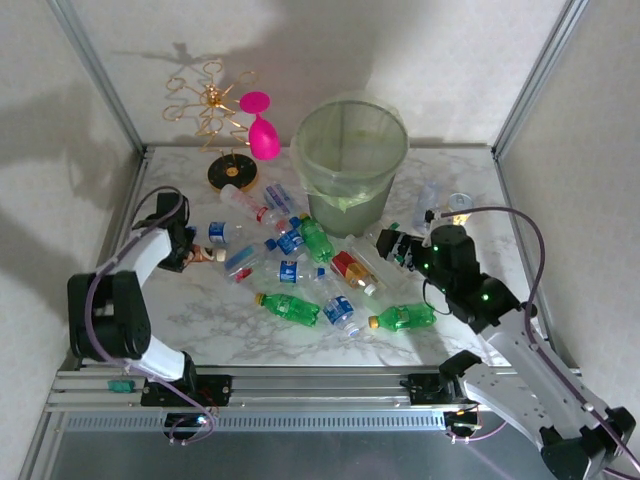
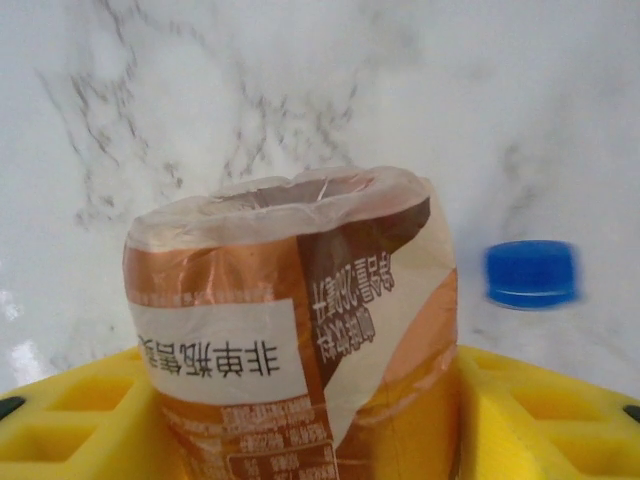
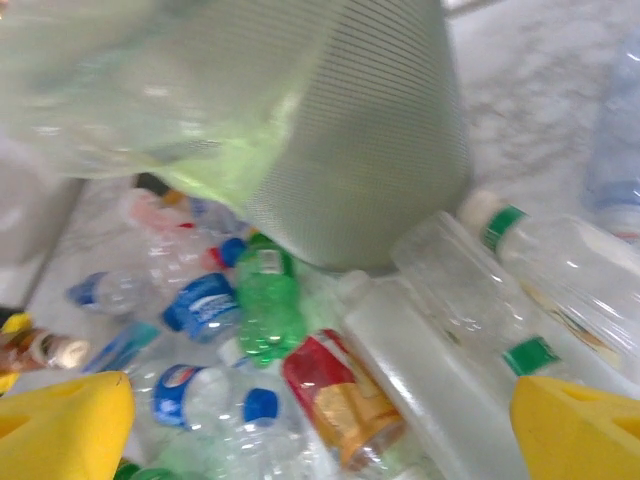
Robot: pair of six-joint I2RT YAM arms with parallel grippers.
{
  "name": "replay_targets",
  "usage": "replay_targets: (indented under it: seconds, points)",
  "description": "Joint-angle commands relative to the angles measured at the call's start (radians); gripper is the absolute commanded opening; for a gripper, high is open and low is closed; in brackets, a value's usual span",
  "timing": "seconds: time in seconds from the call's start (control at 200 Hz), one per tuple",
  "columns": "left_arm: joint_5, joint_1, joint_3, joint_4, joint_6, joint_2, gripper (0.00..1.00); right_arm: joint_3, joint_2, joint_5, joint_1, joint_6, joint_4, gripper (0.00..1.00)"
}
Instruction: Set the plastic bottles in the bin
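A robotics lab test cell: a marble-patterned desk [image 1: 230, 330] boxed in by plain white panels [image 1: 420, 50] on aluminium posts [image 1: 100, 80], the cabled left arm [image 1: 135, 270] and right arm [image 1: 510, 335] bolted to an extruded-metal rail [image 1: 300, 378].

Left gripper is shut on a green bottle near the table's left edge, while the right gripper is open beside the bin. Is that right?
Not green: the left wrist view shows the left gripper shut on a brown-labelled bottle. The rest stands: it is near the left edge of the table, and the right gripper is open beside the bin.
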Motion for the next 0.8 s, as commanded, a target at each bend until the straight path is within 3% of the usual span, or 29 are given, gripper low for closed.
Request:
replay_targets:
  seconds: [0.0,0.095,0.255,0.411,0.481,0.576,0.796]
  points:
    - [-0.092,0.01,0.053,-0.088,0.038,-0.122,0.47,0.024,-0.052,-0.146,0.008,-0.086,0.053,0.96]
    - [-0.083,0.003,0.088,-0.089,0.116,-0.228,0.45,0.074,-0.011,-0.172,0.008,-0.117,-0.002,0.95]
    - [0.06,-0.027,0.072,-0.007,0.226,-0.442,0.39,0.097,0.008,-0.28,0.009,-0.12,0.017,0.95]
    - [0.15,-0.165,0.07,0.082,0.35,-0.614,0.39,0.065,0.044,-0.376,0.057,-0.068,0.116,0.93]
    - [0.203,-0.216,0.086,0.098,0.393,-0.646,0.38,0.066,0.067,-0.392,0.108,-0.057,0.162,0.92]
    - [0.374,-0.27,0.052,0.202,0.41,-0.67,0.34,0.088,0.103,-0.401,0.18,-0.051,0.226,0.93]
    - [0.548,-0.409,-0.016,0.419,0.418,-0.691,0.3,0.156,0.21,-0.563,0.199,0.04,0.382,0.97]
